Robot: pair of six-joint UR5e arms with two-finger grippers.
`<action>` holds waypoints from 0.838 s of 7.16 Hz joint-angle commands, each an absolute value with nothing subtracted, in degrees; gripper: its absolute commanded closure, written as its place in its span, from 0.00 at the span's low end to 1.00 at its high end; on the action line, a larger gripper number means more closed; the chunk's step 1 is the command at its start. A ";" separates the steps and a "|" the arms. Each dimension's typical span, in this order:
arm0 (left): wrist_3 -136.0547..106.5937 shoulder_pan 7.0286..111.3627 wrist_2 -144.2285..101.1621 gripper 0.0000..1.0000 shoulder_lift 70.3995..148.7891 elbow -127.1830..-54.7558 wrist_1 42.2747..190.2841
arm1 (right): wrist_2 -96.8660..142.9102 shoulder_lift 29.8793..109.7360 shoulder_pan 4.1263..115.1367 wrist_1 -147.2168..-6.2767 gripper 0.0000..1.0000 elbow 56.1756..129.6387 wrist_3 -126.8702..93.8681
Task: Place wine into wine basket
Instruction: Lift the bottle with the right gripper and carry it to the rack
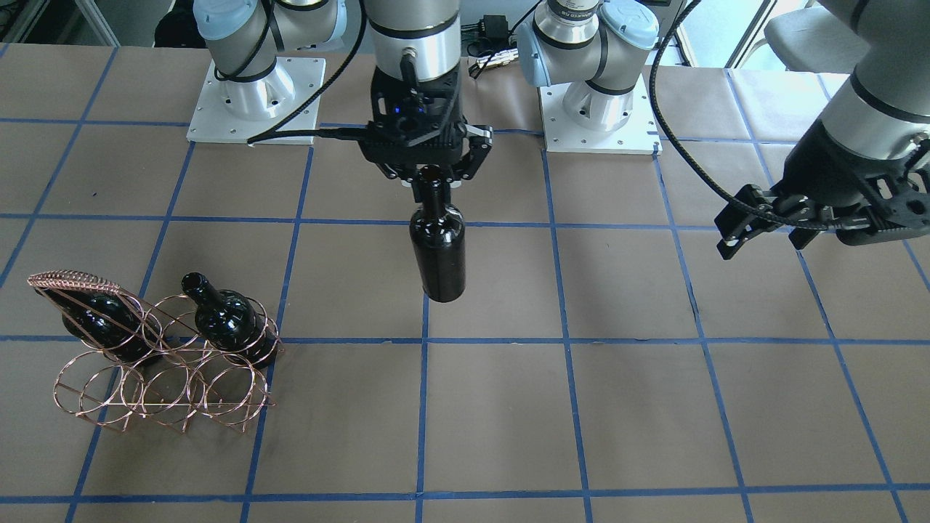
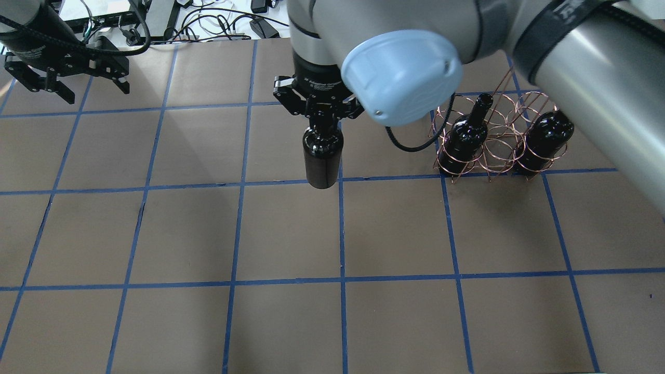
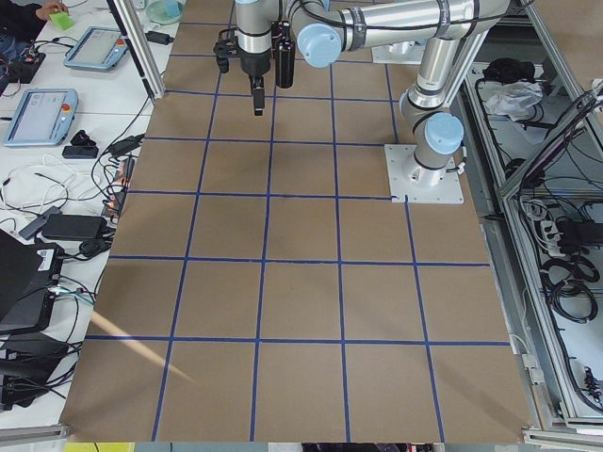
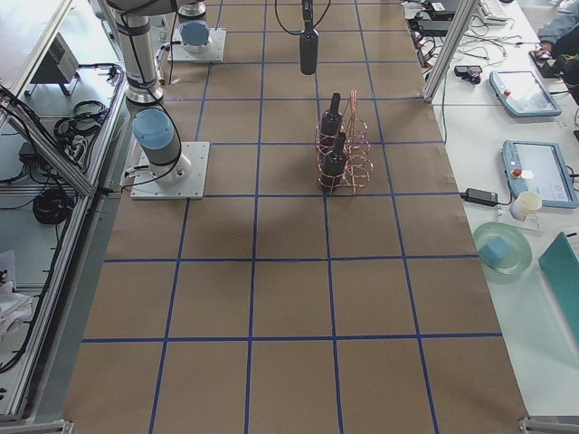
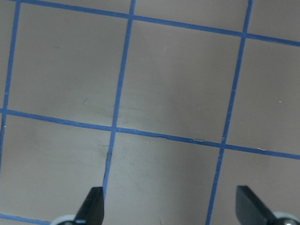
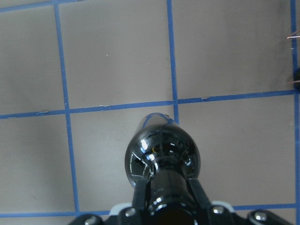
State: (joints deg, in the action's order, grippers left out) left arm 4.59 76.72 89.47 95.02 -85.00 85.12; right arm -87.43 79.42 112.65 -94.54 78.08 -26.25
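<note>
Over the middle of the table [image 1: 508, 407], the right gripper [image 1: 436, 181] clamps the bottle [image 1: 437, 254] by its neck; it hangs upright, well apart from the basket [image 1: 164, 374] at far right. Heavy, slick, breakable glass: a neck hold seems sound. The left gripper [image 5: 168, 188] hangs spread, empty.

wine [image 2: 322, 158] aloft, wine basket [image 2: 495, 149] well to its right

This is a robot lab. Two robot arms [image 3: 429, 141] are bolted to a big brown table [image 3: 301, 311] with blue tape lines [image 3: 283, 264]. Control tablets [image 3: 38, 113] and cables [image 3: 565, 273] lie beside it.
</note>
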 commanded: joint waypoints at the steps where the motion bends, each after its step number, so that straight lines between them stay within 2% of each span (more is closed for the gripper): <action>1: 4.57 80.76 88.42 0.00 93.35 -85.43 85.51 | -87.54 84.62 104.28 -87.39 1.00 78.31 -16.99; 3: 2.38 84.71 88.59 0.00 90.80 -88.14 85.61 | -88.76 90.23 96.11 -78.70 1.00 78.31 -7.77; 6: 2.37 86.22 91.73 0.00 87.55 -91.84 85.61 | -93.34 91.58 87.22 -76.11 1.00 79.01 10.57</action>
